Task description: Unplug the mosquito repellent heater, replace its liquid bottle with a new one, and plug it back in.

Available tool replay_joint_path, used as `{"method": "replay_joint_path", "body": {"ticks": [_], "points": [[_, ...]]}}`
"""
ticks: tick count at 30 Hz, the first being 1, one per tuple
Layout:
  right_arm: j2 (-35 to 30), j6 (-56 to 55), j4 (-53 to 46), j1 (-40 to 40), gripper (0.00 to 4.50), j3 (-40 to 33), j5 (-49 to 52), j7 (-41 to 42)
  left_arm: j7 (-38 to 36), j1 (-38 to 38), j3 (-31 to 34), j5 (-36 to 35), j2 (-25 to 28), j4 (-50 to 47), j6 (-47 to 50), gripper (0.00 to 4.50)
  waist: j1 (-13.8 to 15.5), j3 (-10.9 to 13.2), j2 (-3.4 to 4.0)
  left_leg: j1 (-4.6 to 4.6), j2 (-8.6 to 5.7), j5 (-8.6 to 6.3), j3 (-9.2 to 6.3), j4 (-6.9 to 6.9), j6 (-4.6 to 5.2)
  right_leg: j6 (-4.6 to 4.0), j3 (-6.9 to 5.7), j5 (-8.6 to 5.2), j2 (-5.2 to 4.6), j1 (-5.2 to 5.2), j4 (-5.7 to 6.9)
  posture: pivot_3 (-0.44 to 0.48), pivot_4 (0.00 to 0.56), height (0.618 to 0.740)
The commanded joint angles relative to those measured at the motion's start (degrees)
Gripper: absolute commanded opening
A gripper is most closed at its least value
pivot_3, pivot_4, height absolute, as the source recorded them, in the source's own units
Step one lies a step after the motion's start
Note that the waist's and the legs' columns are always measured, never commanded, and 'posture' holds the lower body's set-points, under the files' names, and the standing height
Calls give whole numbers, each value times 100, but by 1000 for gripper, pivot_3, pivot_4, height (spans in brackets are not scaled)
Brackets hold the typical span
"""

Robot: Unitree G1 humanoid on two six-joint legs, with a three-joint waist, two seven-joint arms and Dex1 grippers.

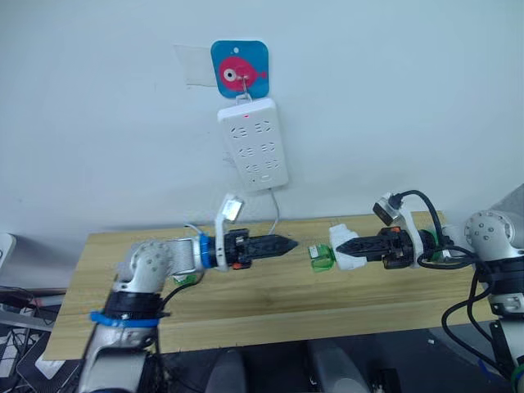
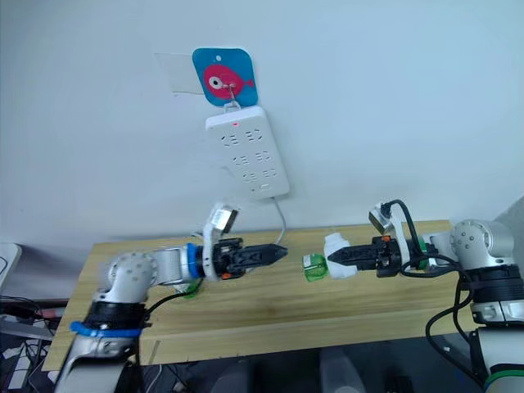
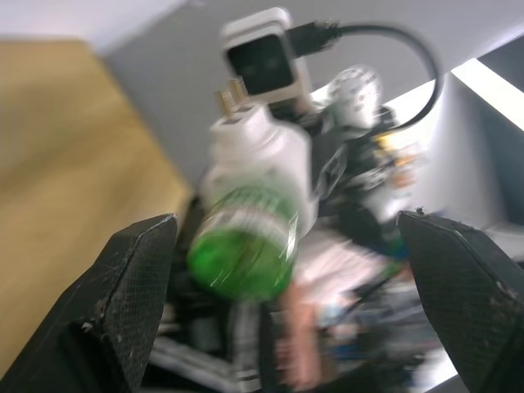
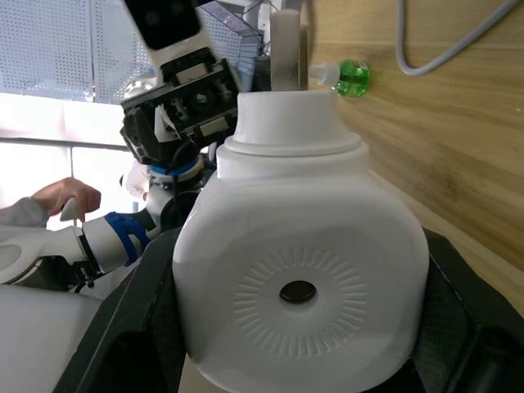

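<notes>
With the right gripper (image 1: 342, 243) clamping the mosquito repellent heater (image 1: 344, 246), the open left gripper (image 1: 288, 243) should probably approach its green bottle (image 1: 321, 257) squarely.

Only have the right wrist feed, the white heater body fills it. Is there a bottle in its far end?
Observer: Yes. A green bottle sticks out of the mosquito repellent heater, pointing toward the left end effector.
Operator: Left touching it?
Observer: No. The head view shows a gap between them, and the left wrist view shows its fingers spread wide with the bottle between and beyond them.
Operator: Heater definitely unplugged?
Observer: Yes. The right end effector holds it above the table, and the power strip on the wall has nothing plugged into its face.
</notes>
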Motion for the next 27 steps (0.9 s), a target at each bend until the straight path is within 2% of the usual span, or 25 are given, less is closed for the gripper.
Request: {"method": "replay_joint_path", "body": {"ticks": [1, 3, 6, 9, 11, 15, 18, 23, 27], "points": [[13, 28, 245, -275, 2988, -226, -31, 119, -613, 335, -561, 1527, 248, -829, -2421, 4500, 50, 16, 7, 0, -3, 1, 3, 0, -1, -1, 2, 1, -4, 1, -2, -83, 212, 740], [99, 16, 507, -451, 2988, -294, -117, 84, -526, 516, -709, 2845, 45, -560, -4920, 4500, 93, 35, 11, 0, -10, 2, 7, 3, -4, -1, 3, 1, -25, 3, -4, -69, 217, 740], [209, 127, 876, -720, 2988, -423, -172, 16, 250, 403, -843, 4799, -166, 524, -8614, 4500, 216, 58, -8, -4, -18, 5, 16, 9, -9, -11, 4, 10, -39, 7, -15, -62, 220, 740], [259, 246, 956, -858, 2988, -479, -150, -26, 1101, 154, -792, 6045, -309, 1550, -11121, 4500, 275, 58, -8, -8, -12, 5, 15, 8, -7, -14, 1, 14, -53, 7, -19, -63, 220, 740], [253, 259, 970, -900, 2988, -464, -73, -49, 1617, 8, -754, 6780, -347, 2067, -12191, 4500, 305, 58, -8, -22, -9, 3, 14, 6, -4, -13, -2, 14, -63, 0, -22, -69, 220, 740], [186, 259, 984, -928, 2988, -364, 303, -165, 2794, -433, -518, 8173, -724, 2723, -13166, 4500, 339, 58, -8, -88, -14, 3, 13, 19, -2, -3, -6, 19, -75, -58, -13, -79, 219, 740], [136, 259, 874, -882, 2988, -268, 593, -285, 3654, -837, -458, 9014, -925, 3050, -13254, 4500, 359, 58, -8, -103, -17, 3, 12, 31, -2, 0, -14, 22, -78, -67, -6, -83, 217, 740], [73, 259, 802, -842, 2988, -189, 1006, -537, 4782, -1164, -588, 9993, -965, 3127, -13219, 4500, 326, 58, -8, -100, -14, 3, 10, 44, -1, 9, -14, 26, -75, -63, 5, -91, 215, 740], [26, 259, 767, -788, 2988, -168, 1214, -692, 5366, -1260, -803, 10357, -814, 3185, -13122, 4500, 312, 58, -8, -97, -9, 4, 10, 44, -1, 10, -14, 27, -70, -62, 8, -95, 214, 740]]}}
